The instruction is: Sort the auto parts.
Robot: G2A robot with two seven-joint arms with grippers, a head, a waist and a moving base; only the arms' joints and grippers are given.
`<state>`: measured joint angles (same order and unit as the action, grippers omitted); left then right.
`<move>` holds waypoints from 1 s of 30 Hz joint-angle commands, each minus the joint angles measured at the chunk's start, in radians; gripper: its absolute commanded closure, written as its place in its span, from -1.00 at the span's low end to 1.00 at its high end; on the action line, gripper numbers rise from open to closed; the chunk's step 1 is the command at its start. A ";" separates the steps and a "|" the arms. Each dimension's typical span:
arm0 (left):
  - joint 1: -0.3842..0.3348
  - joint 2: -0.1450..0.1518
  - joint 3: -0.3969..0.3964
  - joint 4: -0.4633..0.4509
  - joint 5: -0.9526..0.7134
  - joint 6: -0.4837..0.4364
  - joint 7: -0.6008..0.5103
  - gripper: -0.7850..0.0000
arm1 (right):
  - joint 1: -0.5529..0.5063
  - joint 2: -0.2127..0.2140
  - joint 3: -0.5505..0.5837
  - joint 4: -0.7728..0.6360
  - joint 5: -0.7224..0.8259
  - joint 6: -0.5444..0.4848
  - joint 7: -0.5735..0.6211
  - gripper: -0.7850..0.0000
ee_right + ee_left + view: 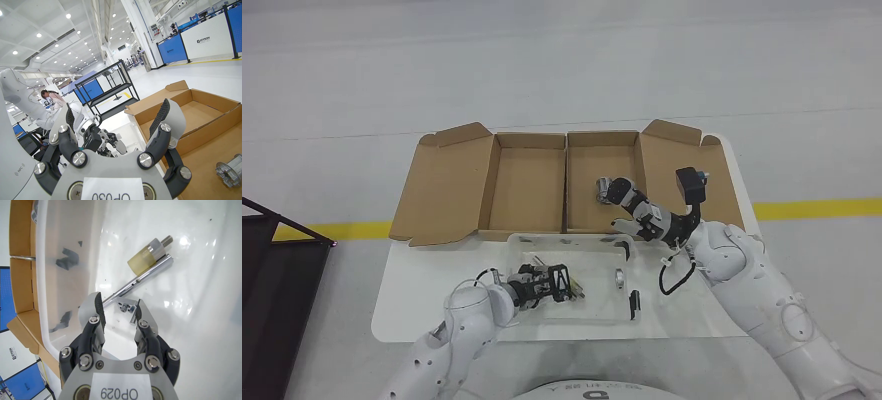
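**Left end effector open around bracket in tray; right one open above box**

The bracket (126,308), a small metal plate with screws, lies flat on the tray floor between the fingers of the left end effector (119,304). The jaws are spread and not clamped, and I cannot tell whether a pad touches the bracket. One end of a shiny rod (140,280) lies just beside the bracket, and the rod runs away from it at a slant. A yellowish cylinder (145,256) with a metal cap and a threaded stud rests against the rod's far end.

In the top view, the tray (542,238) sits lower centre on the white bench (402,300), with the left end effector (562,282) inside its left half. A small silver part (620,277) and a black part (634,303) lie in its right half, apart from each other.

The box (527,190) is cardboard with open flaps and two compartments. It touches the tray's upper edge at upper centre of the frame. A metal hub (604,188) lies in the right compartment. The left compartment holds no parts.

The right end effector (625,208) hangs over the right compartment, just right of the hub. Its jaws are wide apart with nothing between them (116,106). The hub (229,175) lies on the cardboard floor.
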<state>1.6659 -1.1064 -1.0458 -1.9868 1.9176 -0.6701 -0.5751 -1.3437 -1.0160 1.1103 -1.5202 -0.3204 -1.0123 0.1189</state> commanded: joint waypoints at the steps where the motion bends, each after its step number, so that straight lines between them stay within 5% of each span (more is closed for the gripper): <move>1: -0.010 -0.002 0.003 0.006 -0.015 -0.001 -0.015 0.08 | 0.000 0.000 0.000 0.000 0.000 0.000 0.000 -1.00; 22: -0.096 -0.019 0.058 0.092 -0.089 -0.002 -0.119 0.13 | 0.000 0.000 0.000 0.000 0.000 0.000 0.000 -1.00; 26: -0.108 -0.020 0.057 0.105 -0.100 0.002 -0.122 0.34 | 0.000 0.000 0.000 0.000 0.000 0.000 0.000 -1.00; 30: -0.115 -0.020 0.055 0.107 -0.097 0.011 -0.120 1.00 | 0.000 0.000 0.000 0.000 0.000 0.000 0.000 -1.00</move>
<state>1.5527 -1.1266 -0.9900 -1.8786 1.8165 -0.6634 -0.6974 -1.3437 -1.0160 1.1103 -1.5202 -0.3204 -1.0123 0.1189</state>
